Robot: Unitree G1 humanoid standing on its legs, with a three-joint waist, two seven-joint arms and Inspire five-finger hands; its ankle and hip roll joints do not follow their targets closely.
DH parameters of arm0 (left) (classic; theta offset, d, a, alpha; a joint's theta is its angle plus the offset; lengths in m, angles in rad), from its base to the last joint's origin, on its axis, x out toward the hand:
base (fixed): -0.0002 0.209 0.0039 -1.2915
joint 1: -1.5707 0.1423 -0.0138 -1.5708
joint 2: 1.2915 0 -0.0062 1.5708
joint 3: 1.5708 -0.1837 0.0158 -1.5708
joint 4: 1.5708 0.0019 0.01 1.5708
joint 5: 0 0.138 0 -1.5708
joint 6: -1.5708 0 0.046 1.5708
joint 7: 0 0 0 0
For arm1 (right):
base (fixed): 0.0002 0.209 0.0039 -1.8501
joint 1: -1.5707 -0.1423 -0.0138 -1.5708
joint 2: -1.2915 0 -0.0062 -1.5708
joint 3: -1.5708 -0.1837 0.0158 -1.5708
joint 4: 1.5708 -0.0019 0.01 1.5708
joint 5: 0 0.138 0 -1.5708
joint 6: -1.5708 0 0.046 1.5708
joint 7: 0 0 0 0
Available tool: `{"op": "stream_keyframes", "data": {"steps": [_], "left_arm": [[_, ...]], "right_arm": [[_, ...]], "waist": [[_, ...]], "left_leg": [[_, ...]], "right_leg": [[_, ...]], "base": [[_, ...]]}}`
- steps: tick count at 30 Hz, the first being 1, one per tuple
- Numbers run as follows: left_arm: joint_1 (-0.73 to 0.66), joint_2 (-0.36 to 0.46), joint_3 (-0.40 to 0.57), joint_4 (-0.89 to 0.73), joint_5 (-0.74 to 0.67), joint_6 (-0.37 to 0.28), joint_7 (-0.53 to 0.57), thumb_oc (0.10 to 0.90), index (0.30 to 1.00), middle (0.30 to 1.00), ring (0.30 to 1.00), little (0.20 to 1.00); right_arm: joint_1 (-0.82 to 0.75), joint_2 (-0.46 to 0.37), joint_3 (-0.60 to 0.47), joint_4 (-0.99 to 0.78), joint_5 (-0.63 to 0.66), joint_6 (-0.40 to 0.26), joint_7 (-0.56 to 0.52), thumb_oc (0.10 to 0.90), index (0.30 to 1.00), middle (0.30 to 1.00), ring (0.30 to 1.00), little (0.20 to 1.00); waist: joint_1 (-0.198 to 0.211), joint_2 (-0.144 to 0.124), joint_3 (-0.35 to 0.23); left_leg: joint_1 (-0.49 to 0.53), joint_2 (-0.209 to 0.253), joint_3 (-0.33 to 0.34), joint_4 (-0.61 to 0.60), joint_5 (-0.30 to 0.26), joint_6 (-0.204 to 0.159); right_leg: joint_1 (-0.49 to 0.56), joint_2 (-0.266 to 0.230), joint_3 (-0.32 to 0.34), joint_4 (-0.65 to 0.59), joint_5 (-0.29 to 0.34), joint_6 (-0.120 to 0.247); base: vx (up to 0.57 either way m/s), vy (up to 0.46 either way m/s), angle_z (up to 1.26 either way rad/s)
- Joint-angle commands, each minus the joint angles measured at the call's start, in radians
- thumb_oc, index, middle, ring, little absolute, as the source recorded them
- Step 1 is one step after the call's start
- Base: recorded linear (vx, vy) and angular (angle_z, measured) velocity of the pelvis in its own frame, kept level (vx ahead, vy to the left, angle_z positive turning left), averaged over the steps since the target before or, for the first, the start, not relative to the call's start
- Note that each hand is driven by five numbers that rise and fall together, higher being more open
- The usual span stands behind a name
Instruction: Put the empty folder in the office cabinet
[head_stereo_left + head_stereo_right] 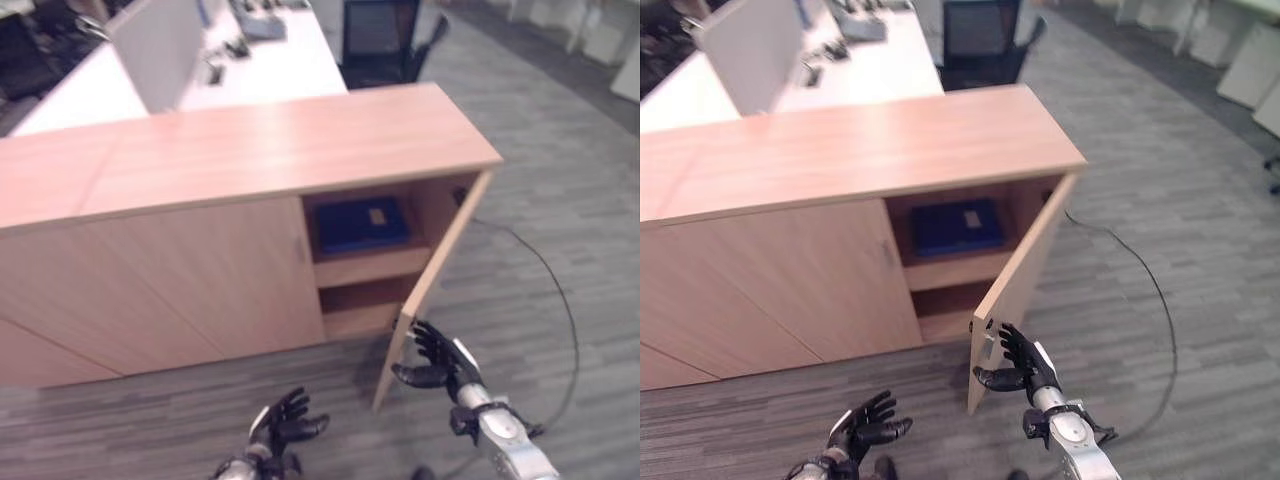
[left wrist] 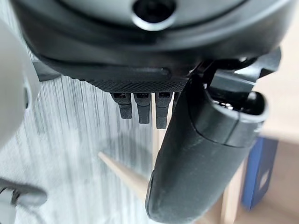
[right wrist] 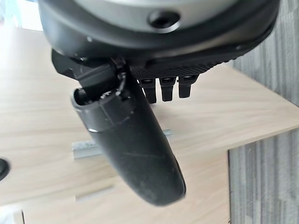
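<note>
A dark blue folder (image 1: 360,225) lies flat on the upper shelf of the wooden office cabinet (image 1: 250,150), in its right-hand compartment. The cabinet door (image 1: 440,270) stands swung out toward me. My right hand (image 1: 440,365) is open, its fingers spread just beside the door's lower outer edge, and the door's metal handle (image 3: 86,148) shows past its thumb in the right wrist view. My left hand (image 1: 285,420) hangs open low in front of the cabinet, holding nothing. In the left wrist view the folder (image 2: 257,172) shows past the thumb.
The cabinet's left door (image 1: 190,280) is closed. Below the folder is a bare lower shelf (image 1: 355,315). Behind the cabinet stand a white desk (image 1: 270,60) with a grey divider and a black office chair (image 1: 380,35). Grey carpet (image 1: 560,200) stretches to the right.
</note>
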Motion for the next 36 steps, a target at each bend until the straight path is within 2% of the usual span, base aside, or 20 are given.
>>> {"op": "stream_keyframes", "data": {"steps": [1,2,3,4,5,6,7,8,9,10,11,14,16,19,21,22,25,31,36], "left_arm": [[-0.028,0.102,-0.005,-0.074,0.033,-0.047,-0.024,0.800,0.900,0.900,0.900,0.900],[-0.025,0.109,-0.009,-0.074,0.034,-0.046,-0.030,0.800,0.900,0.900,0.900,0.900],[-0.024,0.129,-0.021,-0.074,0.035,-0.046,-0.027,0.800,0.900,0.900,0.900,0.900],[-0.025,0.137,-0.032,-0.073,0.028,-0.044,-0.030,0.800,0.900,0.900,0.900,0.900],[-0.028,0.147,-0.043,-0.072,0.026,-0.041,-0.033,0.800,0.900,0.900,0.900,0.900],[-0.027,0.154,-0.056,-0.076,0.018,-0.039,-0.041,0.800,0.900,0.900,0.900,0.900],[-0.030,0.159,-0.067,-0.079,0.013,-0.040,-0.045,0.800,0.900,0.900,0.900,0.900],[-0.038,0.177,-0.085,-0.075,0.002,-0.040,-0.051,0.800,0.900,0.900,0.900,0.900],[-0.054,0.194,-0.089,-0.068,0.001,-0.046,-0.041,0.800,0.900,0.900,0.900,0.900],[-0.060,0.202,-0.096,-0.042,-0.008,-0.045,-0.052,0.800,0.900,0.900,0.900,0.900],[-0.059,0.195,-0.086,-0.030,-0.012,-0.043,-0.047,0.800,0.900,0.900,0.900,0.900],[-0.038,0.152,-0.042,0.002,-0.040,-0.040,-0.027,0.800,0.900,0.900,0.900,0.900],[-0.027,0.137,-0.034,-0.012,-0.014,-0.041,-0.022,0.800,0.900,0.900,0.900,0.900],[-0.020,0.110,-0.001,-0.007,0.039,-0.047,-0.012,0.800,0.900,0.900,0.900,0.900],[-0.016,0.098,0.015,-0.006,0.044,-0.048,-0.013,0.800,0.900,0.900,0.900,0.900],[-0.020,0.085,0.031,0.001,0.047,-0.054,-0.007,0.800,0.900,0.900,0.900,0.900],[-0.034,0.072,0.050,0.013,0.041,-0.056,-0.006,0.800,0.900,0.900,0.900,0.900],[-0.036,0.055,0.057,0.014,0.032,-0.059,0.003,0.800,0.900,0.900,0.900,0.900],[-0.041,0.051,0.054,0.037,0.041,-0.055,0.008,0.800,0.900,0.900,0.900,0.900]], "right_arm": [[-0.263,0.070,0.007,-0.072,0.024,-0.160,0.041,0.800,0.900,0.900,0.900,0.900],[-0.304,0.081,-0.012,-0.034,0.036,-0.164,0.016,0.800,0.900,0.900,0.900,0.900],[-0.437,0.109,-0.026,0.054,0.062,-0.171,-0.039,0.800,0.900,0.900,0.900,0.900],[-0.490,0.123,-0.030,0.091,0.076,-0.172,-0.058,0.800,0.900,0.900,0.900,0.900],[-0.524,0.129,-0.034,0.117,0.092,-0.176,-0.070,0.800,0.900,0.900,0.900,0.900],[-0.571,0.119,-0.040,0.148,0.104,-0.175,-0.082,0.800,0.900,0.900,0.900,0.900],[-0.630,0.092,-0.042,0.191,0.115,-0.173,-0.091,0.800,0.900,0.900,0.900,0.900],[-0.762,0.048,-0.038,0.286,0.162,-0.171,-0.114,0.800,0.900,0.900,0.900,0.900],[-0.847,0.014,-0.021,0.347,0.175,-0.169,-0.120,0.800,0.900,0.900,0.900,0.900],[-0.924,-0.014,-0.023,0.351,0.198,-0.159,-0.123,0.800,0.900,0.900,0.900,0.900],[-0.916,-0.016,-0.019,0.334,0.200,-0.158,-0.119,0.800,0.900,0.900,0.900,0.900],[-0.847,-0.010,0.001,0.274,0.176,-0.151,-0.099,0.800,0.900,0.900,0.900,0.900],[-0.700,0.025,0.007,0.195,0.158,-0.149,-0.073,0.800,0.900,0.900,0.900,0.900],[-0.391,0.059,0.025,0.100,0.079,-0.125,0.017,0.800,0.900,0.900,0.900,0.900],[-0.281,0.059,0.033,0.086,0.046,-0.113,0.051,0.800,0.900,0.900,0.900,0.900],[-0.163,0.074,0.028,0.139,0.025,-0.101,0.075,0.800,0.900,0.900,0.900,0.900],[-0.047,0.082,0.025,0.214,-0.033,-0.089,0.097,0.800,0.900,0.900,0.900,0.900],[0.008,0.064,0.017,0.299,-0.123,-0.085,0.098,0.800,0.900,0.900,0.900,0.900],[0.006,0.070,0.006,0.346,-0.113,-0.086,0.089,0.800,0.900,0.900,0.900,0.900]], "waist": [[0.065,0.008,-0.022],[0.077,0.008,-0.022],[0.100,0.016,-0.013],[0.111,0.028,-0.007],[0.120,0.034,-0.004],[0.124,0.040,-0.003],[0.121,0.049,-0.006],[0.114,0.045,-0.003],[0.122,0.040,0.003],[0.128,0.010,-0.017],[0.125,0.006,-0.028],[0.124,0.007,-0.056],[0.107,0.011,-0.058],[0.061,0.021,-0.052],[0.043,0.027,-0.052],[0.017,0.033,-0.049],[-0.017,0.040,-0.043],[-0.049,0.044,-0.030],[-0.058,0.046,-0.029]], "left_leg": [[-0.009,-0.019,-0.131,-0.044,-0.048,0.013],[-0.007,-0.033,-0.143,-0.042,-0.057,0.025],[0.007,-0.053,-0.154,-0.048,-0.066,0.052],[0.011,-0.053,-0.168,-0.049,-0.069,0.060],[0.021,-0.054,-0.180,-0.050,-0.075,0.064],[0.035,-0.060,-0.209,-0.053,-0.081,0.069],[0.047,-0.060,-0.242,-0.059,-0.078,0.068],[0.070,-0.080,-0.299,-0.067,-0.079,0.057],[0.078,-0.085,-0.316,-0.083,-0.076,0.046],[0.079,-0.104,-0.354,-0.090,-0.085,0.039],[0.083,-0.107,-0.362,-0.095,-0.086,0.036],[0.103,-0.100,-0.354,-0.115,-0.083,0.025],[0.119,-0.096,-0.357,-0.122,-0.086,0.022],[0.139,-0.085,-0.350,-0.127,-0.092,0.016],[0.145,-0.080,-0.347,-0.130,-0.092,0.013],[0.149,-0.075,-0.339,-0.133,-0.091,0.008],[0.147,-0.066,-0.316,-0.134,-0.088,0.001],[0.152,-0.055,-0.290,-0.134,-0.085,-0.004],[0.155,-0.052,-0.280,-0.134,-0.084,-0.005]], "right_leg": [[0.050,0.007,0.057,0.205,-0.159,0.056],[0.034,-0.011,0.060,0.258,-0.134,0.067],[-0.022,-0.059,0.082,0.390,-0.039,0.099],[-0.047,-0.055,0.104,0.446,-0.029,0.108],[-0.061,-0.040,0.130,0.476,-0.048,0.109],[-0.081,-0.001,0.175,0.483,-0.086,0.094],[-0.103,0.051,0.225,0.464,-0.134,0.077],[-0.113,0.133,0.314,0.340,-0.212,0.050],[-0.109,0.135,0.320,0.252,-0.194,0.037],[-0.047,0.138,0.317,0.115,-0.173,0.021],[-0.030,0.142,0.320,0.087,-0.166,0.018],[0.025,0.146,0.298,0.016,-0.132,0.019],[0.041,0.153,0.304,-0.001,-0.131,0.013],[0.047,0.161,0.311,-0.008,-0.137,0.007],[0.050,0.163,0.313,-0.014,-0.139,0.005],[0.049,0.163,0.321,-0.021,-0.138,0.005],[0.041,0.166,0.332,-0.030,-0.133,0.006],[0.032,0.176,0.352,-0.031,-0.132,0.003],[0.030,0.180,0.358,-0.032,-0.132,0.001]], "base": [[0.10,0.136,0.60],[0.11,0.184,0.77],[0.13,0.225,0.48],[0.12,0.207,0.28],[0.10,0.118,0.28],[0.15,0.098,0.63],[0.28,0.043,0.79],[0.27,-0.047,0.71],[0.27,-0.159,1.00],[0.15,-0.171,1.02],[0.20,-0.158,0.90],[0.12,-0.068,0.31],[0.05,-0.040,0.11],[0.00,-0.038,0.09],[-0.02,-0.040,-0.15],[-0.04,-0.039,-0.05],[-0.04,-0.049,-0.26],[-0.02,-0.026,-0.16],[0.00,-0.008,-0.02]]}}
